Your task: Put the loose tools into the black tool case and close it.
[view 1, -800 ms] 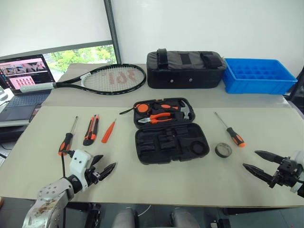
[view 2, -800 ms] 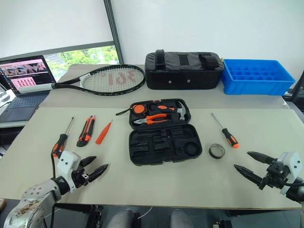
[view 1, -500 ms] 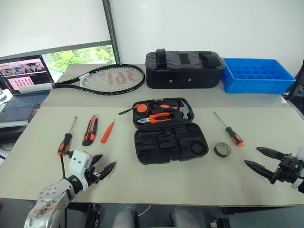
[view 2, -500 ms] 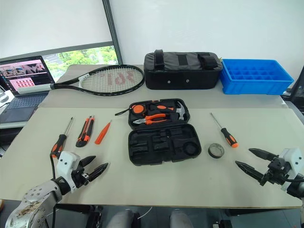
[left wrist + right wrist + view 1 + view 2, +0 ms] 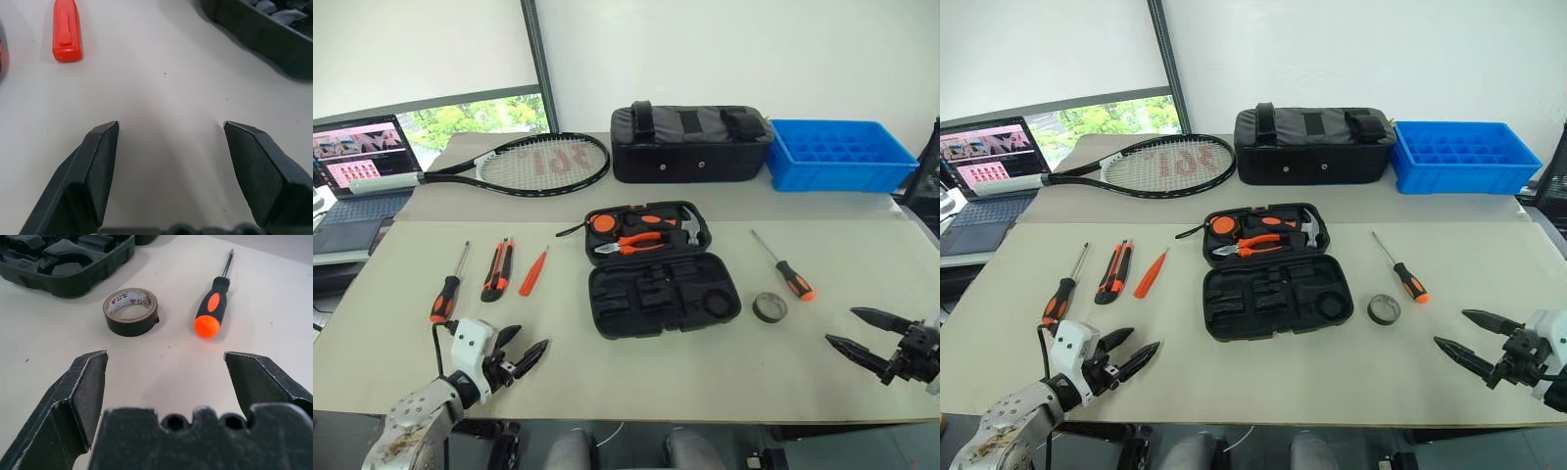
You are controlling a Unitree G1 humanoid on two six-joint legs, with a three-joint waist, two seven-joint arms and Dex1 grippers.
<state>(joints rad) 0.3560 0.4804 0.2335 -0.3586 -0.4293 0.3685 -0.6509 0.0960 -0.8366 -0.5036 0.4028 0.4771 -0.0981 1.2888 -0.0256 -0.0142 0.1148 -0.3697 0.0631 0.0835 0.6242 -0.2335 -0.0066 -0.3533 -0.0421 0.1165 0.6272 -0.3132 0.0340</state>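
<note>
From the head, the black tool case (image 5: 661,274) lies open in the middle of the tabletop (image 5: 636,372). The left wrist view shows the left claw (image 5: 168,127) spread wide, empty, near a thin orange tool (image 5: 66,30). The right wrist view shows the right claw (image 5: 166,360) spread wide, empty, before the tape roll (image 5: 131,311) and a screwdriver (image 5: 213,308).
</note>
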